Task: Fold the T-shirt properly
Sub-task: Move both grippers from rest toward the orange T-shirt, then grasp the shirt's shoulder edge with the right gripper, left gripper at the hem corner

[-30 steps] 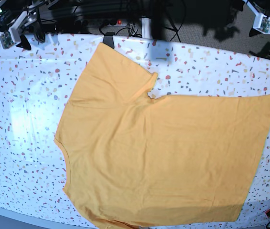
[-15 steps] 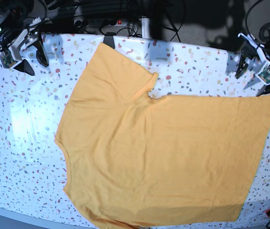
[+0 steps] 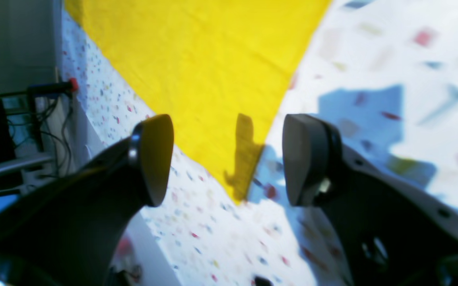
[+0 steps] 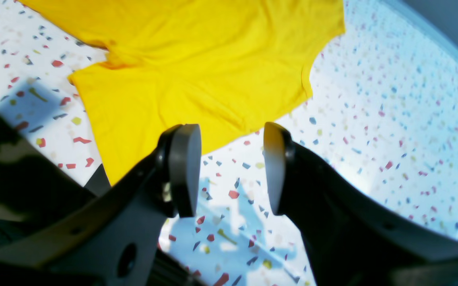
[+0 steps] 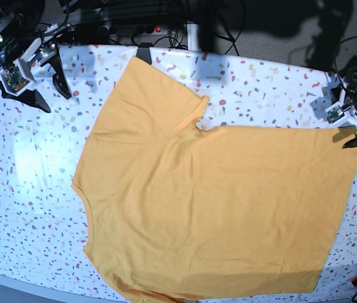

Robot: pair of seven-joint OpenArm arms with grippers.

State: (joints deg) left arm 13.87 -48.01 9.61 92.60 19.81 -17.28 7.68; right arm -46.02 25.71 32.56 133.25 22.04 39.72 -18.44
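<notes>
Jaws of the left gripper (image 3: 229,159) are spread wide and nothing is held between them; seen through the gap in the left wrist view, the pointed hem corner of the T-shirt (image 3: 197,71) lies directly ahead and just below, its tip falling between the two pads, with one pad's shadow cast on the cloth. From that corner the fabric widens away from the jaws. In the base view the left gripper (image 5: 349,123) is placed at the hem corner on the far right edge, so this arm is judged the nearer to a grasp point.

Jaws of the right gripper (image 4: 229,171) are held partly apart and empty. Beyond them in the right wrist view, a strip of bare speckled counter (image 4: 392,119) is crossed before the sleeve edge is reached, so the cloth is near but not between the pads. In the base view the right gripper (image 5: 30,72) is seen apart from the sleeve.

The shirt's long axis is laid across the counter, collar toward the right arm's side, hem toward the left arm's side.
</notes>
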